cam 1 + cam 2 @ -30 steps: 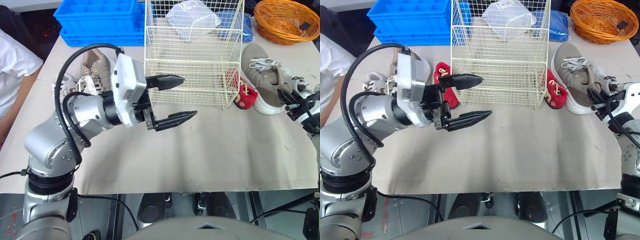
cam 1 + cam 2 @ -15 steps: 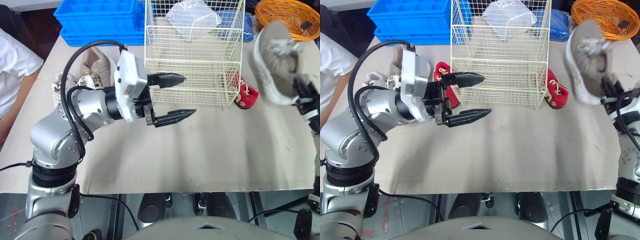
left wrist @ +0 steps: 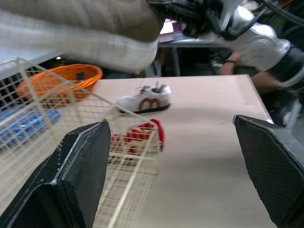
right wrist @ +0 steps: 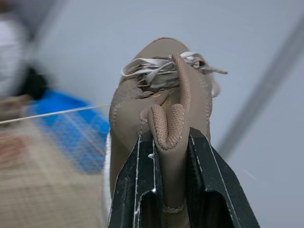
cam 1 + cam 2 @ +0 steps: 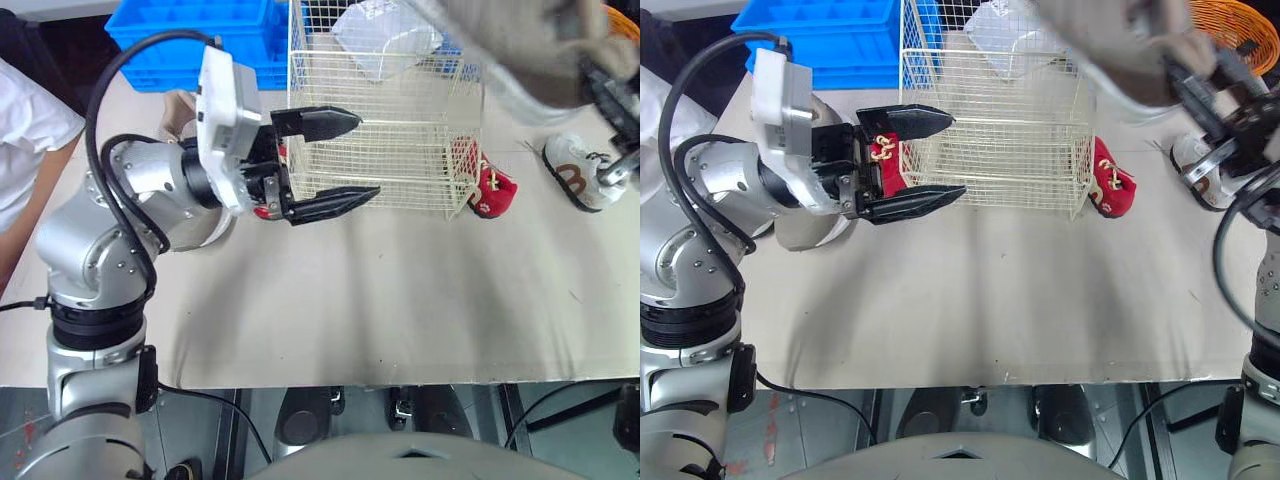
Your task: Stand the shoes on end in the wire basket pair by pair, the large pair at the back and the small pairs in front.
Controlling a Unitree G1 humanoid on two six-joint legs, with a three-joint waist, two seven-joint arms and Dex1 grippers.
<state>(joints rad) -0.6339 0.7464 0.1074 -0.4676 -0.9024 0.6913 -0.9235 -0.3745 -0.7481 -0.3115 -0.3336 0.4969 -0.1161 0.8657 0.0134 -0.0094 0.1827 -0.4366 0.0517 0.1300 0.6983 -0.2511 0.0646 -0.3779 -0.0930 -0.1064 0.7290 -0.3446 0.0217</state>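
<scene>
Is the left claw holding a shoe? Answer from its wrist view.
No, the left claw is open, with nothing gripped in it.

The wire basket (image 5: pixel 385 130) stands on the surface (image 5: pixel 400 300) at upper centre of the frame. A crate (image 5: pixel 190 30) lies behind it at upper left, and a woven basket (image 5: pixel 1245 25) in the upper right corner. One small shoe (image 5: pixel 490 190) lies just beside its lower right corner. A second small shoe (image 5: pixel 886 170) lies at its left side, behind the left claw (image 5: pixel 365 155). A third small shoe (image 5: pixel 580 180) lies near the right edge. The right claw (image 4: pixel 172 142) holds a large shoe (image 4: pixel 161 95) in the air over the basket's upper right.
</scene>
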